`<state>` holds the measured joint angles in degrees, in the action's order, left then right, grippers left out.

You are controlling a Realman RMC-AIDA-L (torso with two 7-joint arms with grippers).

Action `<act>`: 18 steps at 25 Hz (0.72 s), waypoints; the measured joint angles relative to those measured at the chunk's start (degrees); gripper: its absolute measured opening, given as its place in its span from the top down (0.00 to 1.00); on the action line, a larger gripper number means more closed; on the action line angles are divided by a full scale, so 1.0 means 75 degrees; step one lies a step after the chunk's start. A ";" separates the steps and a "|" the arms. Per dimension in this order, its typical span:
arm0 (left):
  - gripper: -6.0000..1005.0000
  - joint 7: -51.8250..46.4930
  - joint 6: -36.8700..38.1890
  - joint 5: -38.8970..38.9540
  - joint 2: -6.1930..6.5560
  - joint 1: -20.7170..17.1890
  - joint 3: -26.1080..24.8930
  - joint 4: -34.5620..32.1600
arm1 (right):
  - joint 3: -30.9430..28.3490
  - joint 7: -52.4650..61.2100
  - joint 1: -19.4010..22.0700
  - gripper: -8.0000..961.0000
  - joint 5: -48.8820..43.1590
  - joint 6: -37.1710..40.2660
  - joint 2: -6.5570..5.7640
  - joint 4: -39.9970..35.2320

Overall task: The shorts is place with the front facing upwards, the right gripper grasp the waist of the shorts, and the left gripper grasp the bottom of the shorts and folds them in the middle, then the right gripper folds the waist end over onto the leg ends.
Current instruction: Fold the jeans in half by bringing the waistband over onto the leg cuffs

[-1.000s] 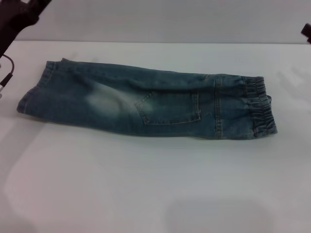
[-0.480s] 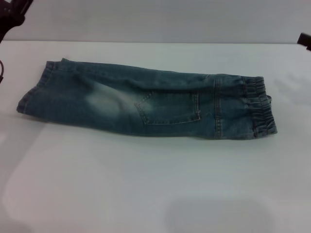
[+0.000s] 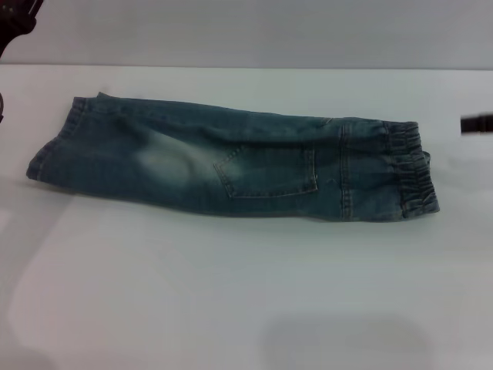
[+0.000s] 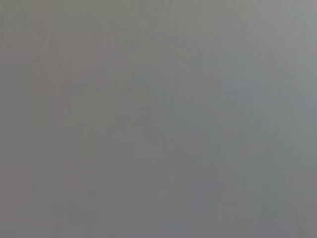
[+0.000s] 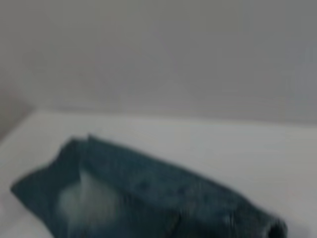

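Note:
The blue-green denim shorts (image 3: pixel 231 166) lie flat on the white table (image 3: pixel 231 293), doubled lengthwise, with a stitched pocket and one pale faded patch facing up. The gathered elastic waist (image 3: pixel 412 173) points right, and the bottom of the shorts, the straight leg ends (image 3: pixel 54 150), points left. Only a dark piece of my left gripper (image 3: pixel 17 17) shows in the top left corner, well above and away from the hems. A black bar of my right gripper (image 3: pixel 477 123) pokes in at the right edge, a little beyond the waist. The right wrist view shows the shorts (image 5: pixel 148 198) from the side; the left wrist view is plain grey.
A grey wall (image 3: pixel 246 31) runs behind the table's far edge. A faint shadow lies on the near part of the table.
The left arm has drawn back up into the top left corner. The black part of the right gripper has come down along the right edge, nearer the waist. The shorts have not moved.

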<state>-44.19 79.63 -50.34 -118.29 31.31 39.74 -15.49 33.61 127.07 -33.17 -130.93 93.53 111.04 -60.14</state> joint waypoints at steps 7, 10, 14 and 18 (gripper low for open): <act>0.31 0.0346 -0.0004 0.0010 -0.0004 0.0095 0.0016 0.0240 | 0.0104 0.0226 -0.0650 0.48 -0.1582 0.0307 0.0011 0.0299; 0.31 0.0349 0.0003 0.0011 -0.0002 0.0100 0.0015 0.0264 | 0.0413 0.0233 -0.0706 0.48 -0.1672 0.0196 0.0015 0.0568; 0.31 0.0352 0.0018 0.0016 0.0003 0.0104 0.0014 0.0284 | 0.0618 0.0236 -0.0739 0.48 -0.1681 0.0042 0.0021 0.0800; 0.31 0.0352 0.0019 0.0018 -0.0001 0.0104 0.0018 0.0285 | 0.0951 0.0238 -0.0785 0.48 -0.1695 -0.0207 -0.0031 0.1113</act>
<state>-41.55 79.77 -50.21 -118.30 32.09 39.87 -13.36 40.74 128.86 -39.05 -143.65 91.98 110.81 -51.79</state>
